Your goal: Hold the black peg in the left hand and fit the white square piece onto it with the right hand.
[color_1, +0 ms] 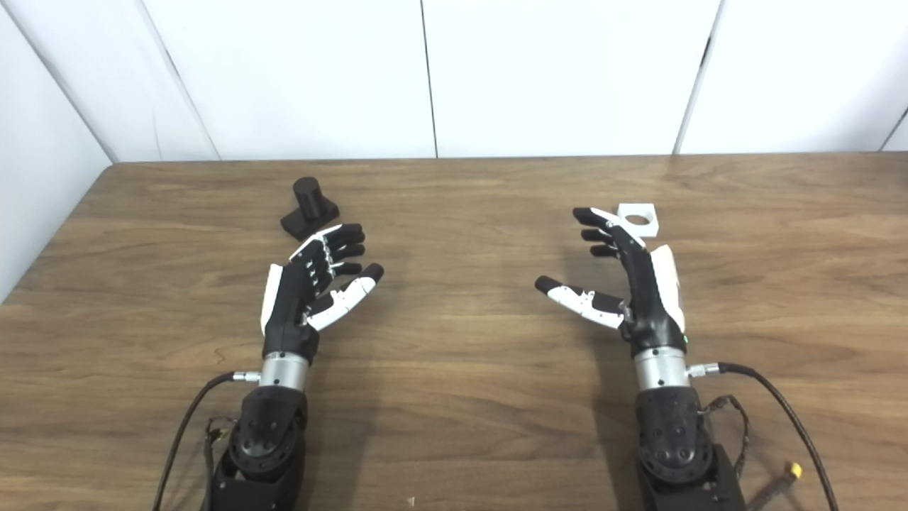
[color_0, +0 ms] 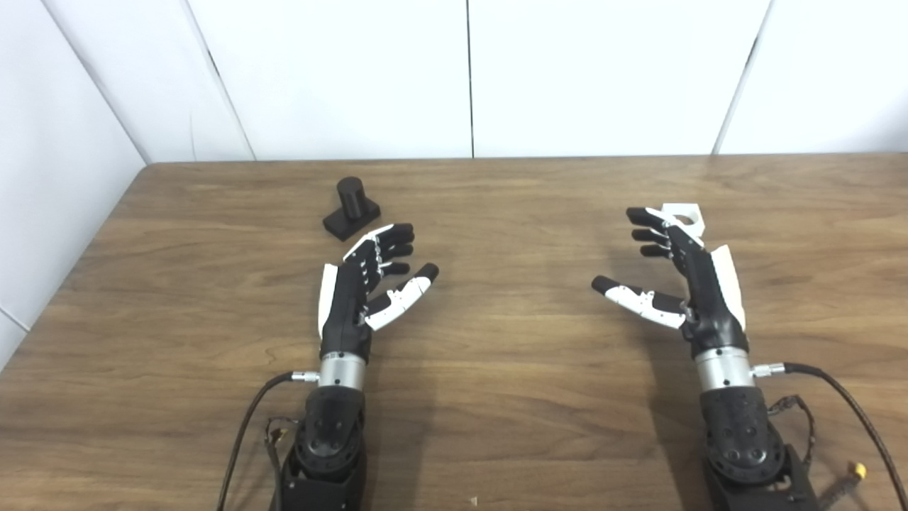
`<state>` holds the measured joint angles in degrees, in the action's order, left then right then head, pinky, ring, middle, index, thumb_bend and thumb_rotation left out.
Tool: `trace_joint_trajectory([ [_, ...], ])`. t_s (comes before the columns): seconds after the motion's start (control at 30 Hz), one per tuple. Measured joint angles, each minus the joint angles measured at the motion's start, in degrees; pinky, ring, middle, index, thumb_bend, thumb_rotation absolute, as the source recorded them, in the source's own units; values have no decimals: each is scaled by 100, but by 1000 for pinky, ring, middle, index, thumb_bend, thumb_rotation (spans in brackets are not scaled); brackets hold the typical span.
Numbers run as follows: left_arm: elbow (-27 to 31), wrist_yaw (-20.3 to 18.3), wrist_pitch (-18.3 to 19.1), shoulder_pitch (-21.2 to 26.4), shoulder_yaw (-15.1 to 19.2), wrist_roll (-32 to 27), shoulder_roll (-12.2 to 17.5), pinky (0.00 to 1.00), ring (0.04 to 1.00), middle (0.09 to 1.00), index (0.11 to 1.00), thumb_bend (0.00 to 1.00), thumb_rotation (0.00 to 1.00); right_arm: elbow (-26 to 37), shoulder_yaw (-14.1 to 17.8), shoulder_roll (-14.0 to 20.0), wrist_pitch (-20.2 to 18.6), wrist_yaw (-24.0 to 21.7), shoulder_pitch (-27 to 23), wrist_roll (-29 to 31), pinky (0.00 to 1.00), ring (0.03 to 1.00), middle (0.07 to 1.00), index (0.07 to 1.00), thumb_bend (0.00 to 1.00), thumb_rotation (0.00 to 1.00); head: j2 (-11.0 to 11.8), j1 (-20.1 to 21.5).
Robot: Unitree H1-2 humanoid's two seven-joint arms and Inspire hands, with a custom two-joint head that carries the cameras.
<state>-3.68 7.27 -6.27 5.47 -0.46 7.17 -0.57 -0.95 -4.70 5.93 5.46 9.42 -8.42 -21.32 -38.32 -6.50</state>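
Note:
The black peg [color_0: 351,206], a short cylinder on a square black base, stands on the wooden table [color_0: 496,397] at the far left. My left hand [color_0: 365,280] is open and empty, just in front of it and to its right, not touching. The white square piece [color_1: 638,218] with a round hole lies flat on the table at the right. My right hand [color_1: 624,273] is open and empty, its fingertips just left of the piece and partly covering it in the left eye view [color_0: 687,216].
White wall panels [color_0: 468,71] stand behind the table's far edge and along its left side. Cables [color_0: 844,404] trail from both wrists near the front edge.

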Motion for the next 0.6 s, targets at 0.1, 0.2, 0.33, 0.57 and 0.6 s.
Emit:
trace_joint_trajectory([
  [0.1, -1, 0, 0, 1, -1, 0, 0, 654, 737, 744, 697, 665, 210, 0, 1, 0, 0, 0, 0, 2, 686, 752, 794, 767, 738, 233, 0, -26],
  [0.2, 0, 2, 3, 1, -2, 1, -1, 659, 737, 743, 699, 662, 213, 0, 2, 0, 0, 1, 0, 2, 678, 751, 790, 764, 737, 236, -18, 9],
  [0.33, 0, 6, 23, 2, -12, 10, -2, 652, 732, 736, 695, 655, 205, 1, 6, 1, 0, 1, 0, 1, 690, 756, 794, 768, 732, 222, -9, -148],
  [0.57, -37, 33, 7, 27, -59, 114, -93, 623, 727, 741, 699, 662, 189, 11, 76, 37, 2, -75, 34, 183, 698, 766, 794, 769, 720, 219, 79, -1116],
  [0.6, -49, 44, 6, 33, -64, 129, -124, 622, 725, 740, 699, 662, 188, 6, 94, 45, 11, -89, 39, 240, 703, 768, 794, 769, 718, 213, 79, -1116],
])
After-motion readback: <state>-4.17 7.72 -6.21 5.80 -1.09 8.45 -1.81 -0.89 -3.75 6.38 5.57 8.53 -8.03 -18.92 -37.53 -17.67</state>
